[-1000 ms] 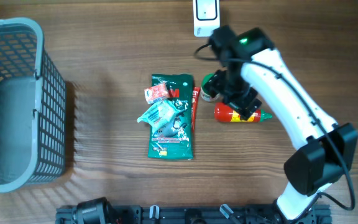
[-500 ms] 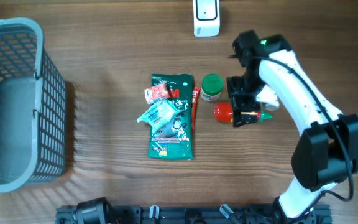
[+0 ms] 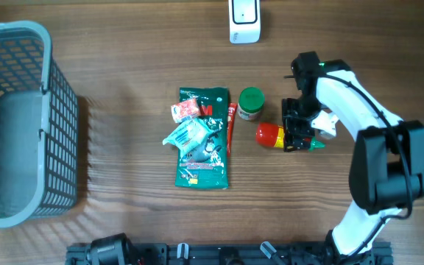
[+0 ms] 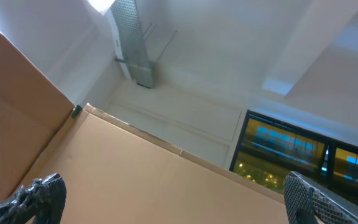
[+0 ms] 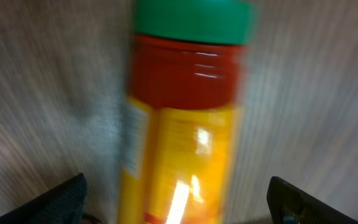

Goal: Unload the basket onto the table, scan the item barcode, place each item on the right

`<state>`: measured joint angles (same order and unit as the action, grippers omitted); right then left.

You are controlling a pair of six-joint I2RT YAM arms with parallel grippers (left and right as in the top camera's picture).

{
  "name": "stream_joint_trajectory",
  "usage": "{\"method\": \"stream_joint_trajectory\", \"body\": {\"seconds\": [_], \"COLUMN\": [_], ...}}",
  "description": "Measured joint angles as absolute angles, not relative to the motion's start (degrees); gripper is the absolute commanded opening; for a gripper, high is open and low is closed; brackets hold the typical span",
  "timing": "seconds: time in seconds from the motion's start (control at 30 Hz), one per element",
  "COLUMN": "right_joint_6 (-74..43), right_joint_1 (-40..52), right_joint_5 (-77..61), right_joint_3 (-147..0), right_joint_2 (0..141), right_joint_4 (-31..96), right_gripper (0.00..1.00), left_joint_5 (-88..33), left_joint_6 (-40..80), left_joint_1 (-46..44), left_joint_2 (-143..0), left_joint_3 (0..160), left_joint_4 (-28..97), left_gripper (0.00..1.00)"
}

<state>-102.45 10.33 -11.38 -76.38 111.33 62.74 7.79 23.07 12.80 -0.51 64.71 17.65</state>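
Our left fingers (image 4: 182,200) sit out of play, spread wide, empty, aimed at the ceiling. Far left of the right fingers (image 3: 298,136) stands the basket (image 3: 46,96); nearer in, the green pouch (image 3: 205,158), then the jar (image 3: 251,103) just up-left of them. Here's our item: the sauce bottle (image 3: 269,135) lies on its side on the bench (image 3: 124,221), right between the right fingers, which stand released either side, not gripping yet. Its long axis runs left-right, green cap rightward, so we straddle it crosswise, likely to lift it toward the scanner (image 3: 244,20) beyond the fingers
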Motion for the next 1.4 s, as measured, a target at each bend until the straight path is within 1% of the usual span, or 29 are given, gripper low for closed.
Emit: {"method": "stream_joint_trajectory", "body": {"seconds": [0.07,0.1,0.2,0.57,0.73,0.8,0.9,1.03,1.1,1.17,1.23,1.33,1.4], "right_joint_6": [-101.38,-100.95,-99.31,-91.11,-82.3,-76.6,-66.04,-52.49,-48.27,-45.52,-43.72,-42.15,-41.67], "right_joint_1": [10.33,10.35,10.35,10.28,10.28,10.28,10.31,10.31,10.35,10.35,10.35,10.35,10.35], "right_joint_5": [-11.14,-10.94,-10.7,-9.65,-9.39,-9.43,-9.65,-8.82,-6.83,-4.51,-2.35,0.01,0.8], "right_joint_3": [-76.36,-76.36,-76.31,-76.79,-76.9,-76.9,-76.9,-76.9,-76.9,-76.9,-76.9,-76.9,-76.93], "right_joint_2": [112.81,113.71,115.74,116.6,116.81,116.9,117.05,117.3,117.58,117.67,117.67,117.82,117.93], "right_joint_4": [62.33,62.28,62.37,62.04,62.08,62.08,62.13,63.77,65.87,67.18,68.18,70.59,72.64], "right_gripper": [0.88,0.85,0.79,0.59,0.53,0.52,0.47,0.47,0.48,0.56,0.56,0.61,0.69], "left_joint_5": [7.79,7.79,7.79,7.79,7.79,7.79,7.79,7.79,7.79,7.79,7.79,7.79,7.79], "left_joint_6": [23.07,23.07,23.07,26.61,27.35,27.35,27.38,27.38,27.38,27.4,27.38,27.4,27.4], "left_joint_1": [12.8,12.8,12.8,12.8,12.8,12.8,12.8,12.8,12.8,12.8,12.8,12.8,12.8], "left_joint_2": [-0.54,-0.51,-0.51,-0.54,-0.54,-0.51,-0.51,-0.51,-0.51,-0.51,-0.54,-0.51,-0.51], "left_joint_3": [64.71,64.71,64.71,64.71,64.71,64.71,64.71,64.71,64.71,64.71,64.71,64.71,64.71], "left_joint_4": [17.65,17.65,17.78,17.91,18.41,18.48,18.48,18.83,19.42,19.75,19.75,19.84,20.25], "left_gripper": [1.0,1.0,1.0,1.0,1.0,1.0,1.0,1.0,1.0,1.0,1.0,1.0,1.0]}}
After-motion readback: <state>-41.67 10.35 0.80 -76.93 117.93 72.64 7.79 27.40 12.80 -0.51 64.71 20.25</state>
